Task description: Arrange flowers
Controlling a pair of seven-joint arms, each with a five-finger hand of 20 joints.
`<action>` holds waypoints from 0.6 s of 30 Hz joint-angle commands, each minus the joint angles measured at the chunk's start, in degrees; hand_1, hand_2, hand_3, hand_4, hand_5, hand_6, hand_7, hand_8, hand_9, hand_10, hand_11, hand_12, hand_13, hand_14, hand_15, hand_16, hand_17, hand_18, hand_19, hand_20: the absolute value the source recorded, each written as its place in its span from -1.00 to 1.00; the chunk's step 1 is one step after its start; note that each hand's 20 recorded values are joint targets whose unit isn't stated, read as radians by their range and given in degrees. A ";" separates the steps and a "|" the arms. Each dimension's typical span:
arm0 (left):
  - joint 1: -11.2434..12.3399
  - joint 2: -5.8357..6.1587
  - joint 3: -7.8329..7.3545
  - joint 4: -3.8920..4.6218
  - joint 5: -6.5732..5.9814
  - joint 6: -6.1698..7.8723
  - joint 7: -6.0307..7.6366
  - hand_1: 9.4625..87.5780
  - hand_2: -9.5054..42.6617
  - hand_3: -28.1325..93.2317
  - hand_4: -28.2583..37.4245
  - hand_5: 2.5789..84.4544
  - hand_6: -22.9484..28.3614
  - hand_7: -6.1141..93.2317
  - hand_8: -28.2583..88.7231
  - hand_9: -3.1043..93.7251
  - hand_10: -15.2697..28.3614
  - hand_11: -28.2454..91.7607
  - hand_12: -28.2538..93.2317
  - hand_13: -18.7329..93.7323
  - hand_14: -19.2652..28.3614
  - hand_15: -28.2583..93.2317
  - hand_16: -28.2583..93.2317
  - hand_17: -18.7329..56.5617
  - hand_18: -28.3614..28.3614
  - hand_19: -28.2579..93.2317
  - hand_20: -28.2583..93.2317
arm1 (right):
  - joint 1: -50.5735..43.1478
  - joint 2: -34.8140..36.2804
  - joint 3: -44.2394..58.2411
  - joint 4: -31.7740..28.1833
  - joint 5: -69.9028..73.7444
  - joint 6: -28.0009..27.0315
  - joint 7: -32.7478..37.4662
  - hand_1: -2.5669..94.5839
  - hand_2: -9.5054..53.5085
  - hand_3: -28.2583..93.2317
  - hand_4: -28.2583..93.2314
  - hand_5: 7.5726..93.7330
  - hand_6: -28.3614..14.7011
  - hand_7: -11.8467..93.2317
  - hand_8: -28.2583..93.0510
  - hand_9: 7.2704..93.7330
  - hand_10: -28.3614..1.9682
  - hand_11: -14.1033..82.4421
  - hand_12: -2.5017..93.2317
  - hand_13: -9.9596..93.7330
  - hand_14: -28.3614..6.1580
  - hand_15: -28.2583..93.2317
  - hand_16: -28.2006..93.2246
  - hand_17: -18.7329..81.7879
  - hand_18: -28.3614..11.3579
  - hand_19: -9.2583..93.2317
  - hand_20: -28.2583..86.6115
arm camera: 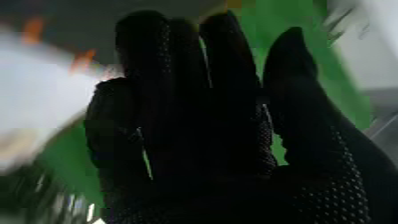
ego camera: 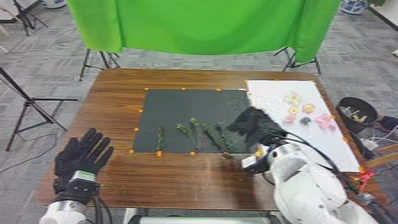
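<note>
In the head view my right hand (ego camera: 256, 126) is over the right edge of the dark mat (ego camera: 167, 107), beside the green stems (ego camera: 211, 136). More sprigs (ego camera: 186, 131) and a thin stem (ego camera: 160, 137) lie on the mat to its left. My left hand (ego camera: 83, 154) hovers palm down over the table's left side, its fingers straight. Pale yellow and pink flowers (ego camera: 308, 108) lie on the white sheet (ego camera: 282, 91), right of my right hand. In the right wrist view the right hand (arm camera: 200, 110) has its fingers extended, with nothing visible in its grasp.
Orange markers (ego camera: 193, 153) line the dark mat's edges on the brown table (ego camera: 178, 187). A black bin (ego camera: 357, 111) stands off the table's right side. Beyond the far edge hangs a green cloth (ego camera: 200, 25) on stands.
</note>
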 commanded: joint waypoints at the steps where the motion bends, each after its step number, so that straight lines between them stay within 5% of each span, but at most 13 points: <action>1: 0.47 -0.02 -0.14 -0.62 0.12 -1.05 0.65 -0.50 0.04 0.67 -1.00 -0.04 0.28 -0.51 -0.68 -0.27 0.42 -0.08 -0.37 -0.24 0.50 0.15 -0.69 -0.68 0.51 0.09 -0.40 | -1.03 3.29 9.18 2.28 -9.77 -9.65 5.93 -0.25 -0.71 0.81 -0.86 0.29 0.09 -0.45 -0.74 0.28 -0.26 -0.47 -0.64 0.36 -0.26 0.22 -0.21 -0.02 -0.75 0.84 0.11; 6: 0.53 -0.20 -0.04 -0.62 -0.05 -0.79 0.75 -0.50 0.04 0.66 -1.00 -0.04 0.28 -0.50 -0.68 -0.27 0.42 -0.08 -0.37 -0.23 0.50 0.16 -0.69 -0.68 0.51 0.09 -0.40 | 0.18 4.15 7.80 5.05 -14.16 -11.21 9.74 -0.12 -0.99 0.78 -0.92 0.25 0.11 -0.46 -0.74 0.26 -0.17 -0.46 -0.64 0.37 -0.20 0.21 -0.22 -0.01 -0.76 0.84 0.10; 18: -0.15 -0.37 0.35 -0.54 -0.10 -0.48 0.23 -0.50 0.04 0.67 -1.00 -0.05 0.28 -0.51 -0.68 -0.30 0.41 -0.08 -0.37 -0.24 0.50 0.15 -0.69 -0.68 0.51 0.09 -0.40 | 3.22 3.11 5.87 10.37 -14.99 -7.90 9.21 0.02 -1.00 0.81 -0.99 0.17 0.15 -0.47 -0.74 0.15 -0.01 -0.50 -0.66 0.37 -0.12 0.19 -0.21 0.00 -0.73 0.85 0.09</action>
